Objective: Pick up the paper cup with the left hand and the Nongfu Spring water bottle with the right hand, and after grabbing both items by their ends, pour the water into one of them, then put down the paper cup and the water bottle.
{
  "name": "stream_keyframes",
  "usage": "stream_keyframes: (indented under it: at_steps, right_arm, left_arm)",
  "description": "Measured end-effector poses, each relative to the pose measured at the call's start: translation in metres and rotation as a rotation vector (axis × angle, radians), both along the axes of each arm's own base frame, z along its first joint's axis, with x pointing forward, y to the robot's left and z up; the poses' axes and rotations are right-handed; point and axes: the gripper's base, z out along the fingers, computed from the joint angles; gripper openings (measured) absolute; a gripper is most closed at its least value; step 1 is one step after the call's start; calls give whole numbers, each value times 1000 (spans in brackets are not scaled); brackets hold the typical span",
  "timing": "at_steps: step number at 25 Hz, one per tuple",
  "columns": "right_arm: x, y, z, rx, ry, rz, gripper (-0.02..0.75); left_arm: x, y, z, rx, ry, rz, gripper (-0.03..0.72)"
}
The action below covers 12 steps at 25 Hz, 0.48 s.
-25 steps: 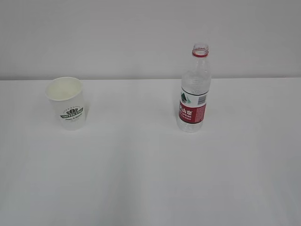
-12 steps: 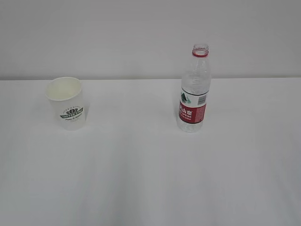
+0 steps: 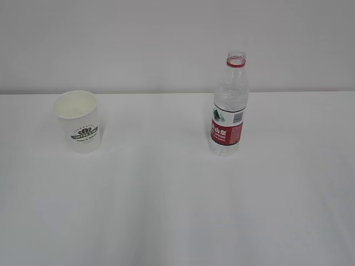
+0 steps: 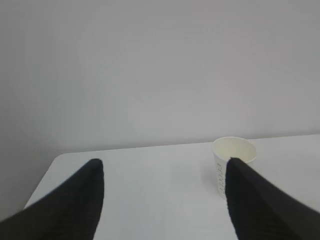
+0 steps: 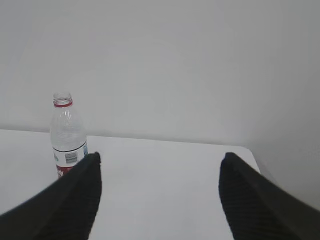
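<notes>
Exterior view. Change since a second ago: none; the paper cup (image 3: 79, 121) and the Nongfu Spring water bottle (image 3: 228, 105) stand exactly where they stood, both upright on the white desk (image 3: 166, 205), well apart, cup to the left, bottle to the right. No arm in frame. Judgement: the task has not begun; both pickups are still to come.
Cup: small, white, tapered, open top, dark green logo and text on the side.
Bottle: tall, clear, ribbed, red and white label with green mark and barcode, red neck ring, no cap on.

Left wrist view. The left tool (image 4: 162, 170) is spread wide and grips nothing; two black fingers frame the lower corners. The cup sits ahead on the desk, off to the right, its base partly behind the right-hand finger (image 4: 260, 205). Its inside looks empty.

Right wrist view. The right tool (image 5: 160, 165) is likewise spread and empty. The bottle stands ahead at the left, its foot hidden behind the left-hand finger (image 5: 65, 205). Water level: cannot tell.
</notes>
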Motion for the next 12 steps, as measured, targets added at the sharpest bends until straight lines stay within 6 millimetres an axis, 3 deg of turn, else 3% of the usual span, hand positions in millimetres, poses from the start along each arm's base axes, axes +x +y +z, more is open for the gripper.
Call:
stream_keyframes:
  at_steps: [12]
  right_arm:
    - [39,7,15,-13,-22,23,552]
  left_arm:
    - [40,-1,14,15,-1,-5,550]
